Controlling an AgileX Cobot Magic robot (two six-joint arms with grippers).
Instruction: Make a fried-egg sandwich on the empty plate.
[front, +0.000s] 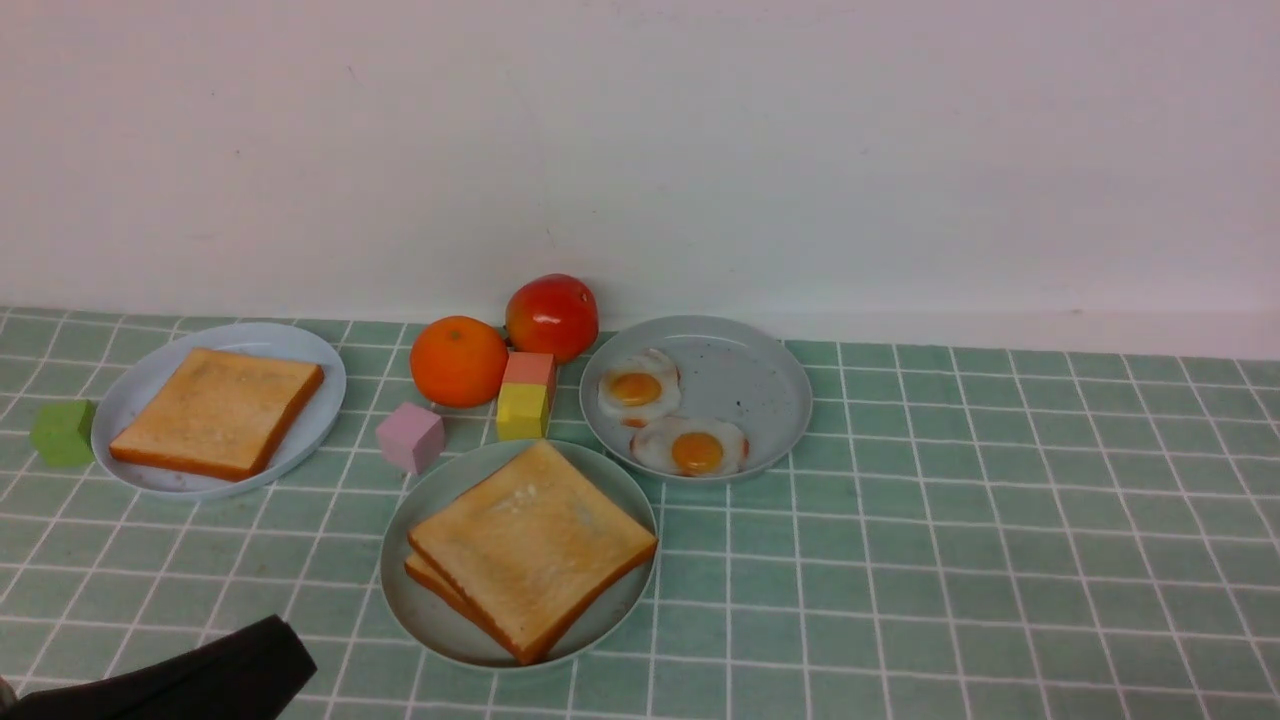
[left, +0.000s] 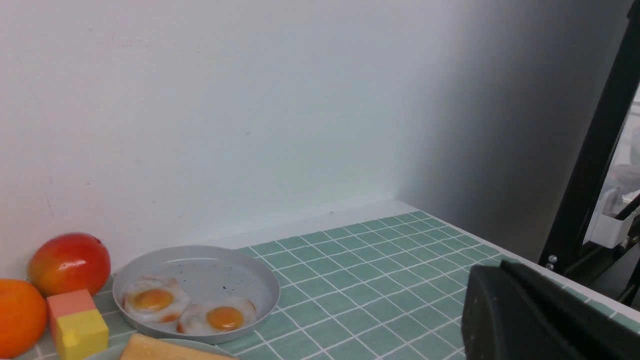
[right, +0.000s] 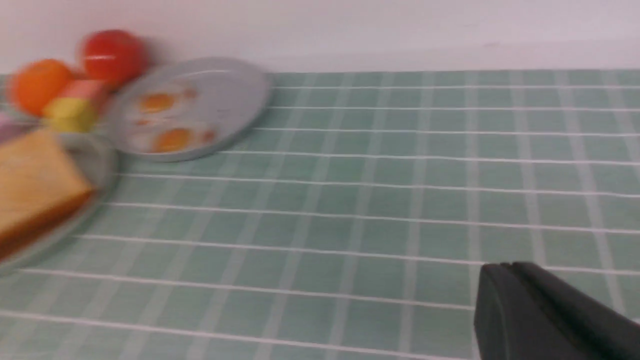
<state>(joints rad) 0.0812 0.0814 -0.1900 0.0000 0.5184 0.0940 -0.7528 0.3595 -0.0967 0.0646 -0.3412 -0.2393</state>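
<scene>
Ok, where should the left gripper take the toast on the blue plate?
Probably the near crust edge, gripped from above on the robot's side. The toast lies flat on the blue plate, its thick dark edge faces the robot, and the low rim leaves that edge exposed.

No writing, label, brand, number or sign can be read in any of the three views. The right wrist view is blurred, so any small marking there could not be made out.
</scene>
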